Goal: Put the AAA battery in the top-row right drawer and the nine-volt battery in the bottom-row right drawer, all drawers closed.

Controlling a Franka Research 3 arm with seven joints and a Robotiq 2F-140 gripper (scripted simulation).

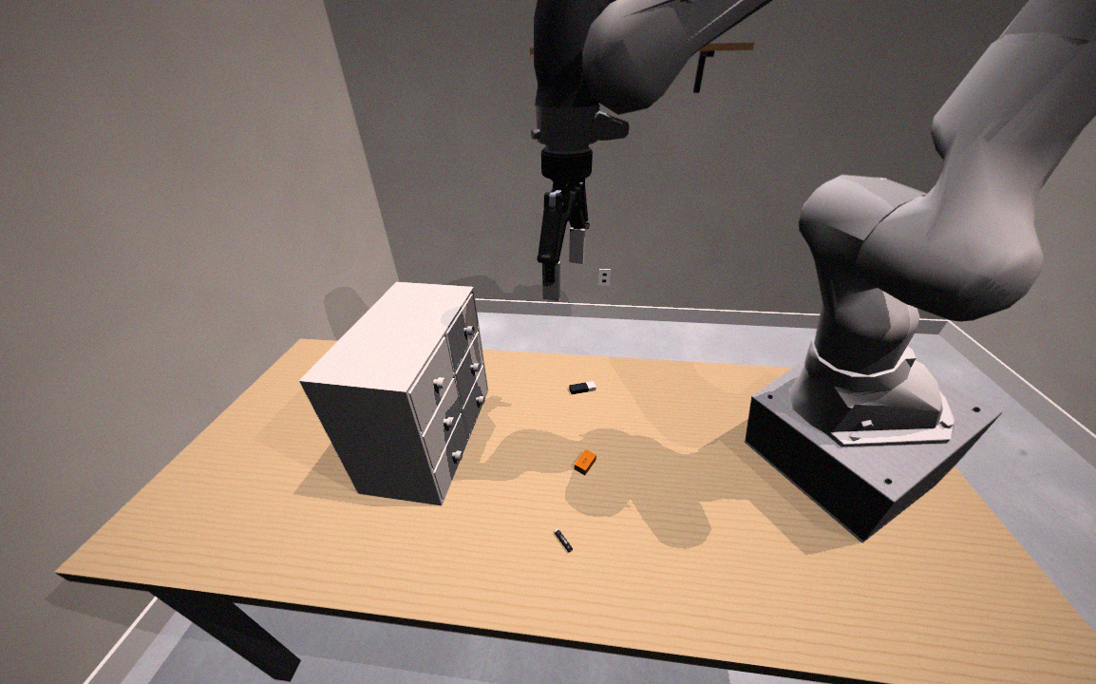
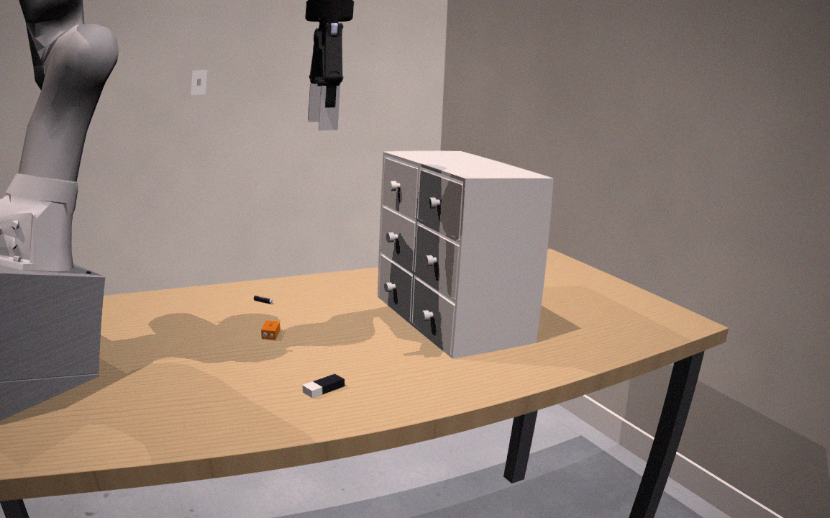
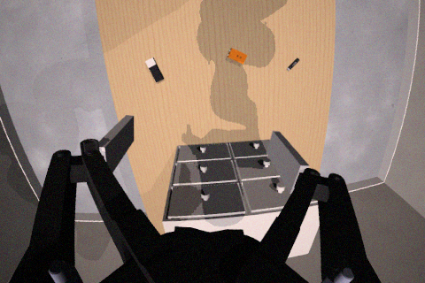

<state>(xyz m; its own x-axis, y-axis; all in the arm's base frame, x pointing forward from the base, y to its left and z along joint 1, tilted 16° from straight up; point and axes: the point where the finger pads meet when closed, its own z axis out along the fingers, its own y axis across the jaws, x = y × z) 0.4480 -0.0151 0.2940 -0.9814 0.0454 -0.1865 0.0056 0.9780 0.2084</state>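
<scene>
The small white chest (image 1: 390, 332) (image 2: 501, 257) (image 3: 305, 234) stands upright, with all its drawers looking flush. The top-row right drawer (image 2: 447, 217) (image 3: 227, 201) and the bottom-row right drawer (image 2: 441, 332) (image 3: 219, 153) look shut. The AAA battery (image 1: 563, 541) (image 2: 262, 299) (image 3: 293, 64) lies on the table, on the side of the chest's left column. The orange nine-volt battery (image 1: 585, 462) (image 2: 270, 329) (image 3: 237, 56) lies flat in front of the chest. My gripper (image 1: 564, 276) (image 2: 323, 122) (image 3: 203, 135) is open and empty, pointing down, well above the table and higher than the chest's top.
A black and white USB stick (image 1: 581, 388) (image 2: 324, 385) (image 3: 155, 71) lies on the table (image 1: 280, 544) (image 2: 366, 419), on the side of the chest's right column. The arm's base block (image 1: 823, 476) (image 2: 32, 321) stands across the table, facing the drawers. Round knobs stick out from the drawer fronts.
</scene>
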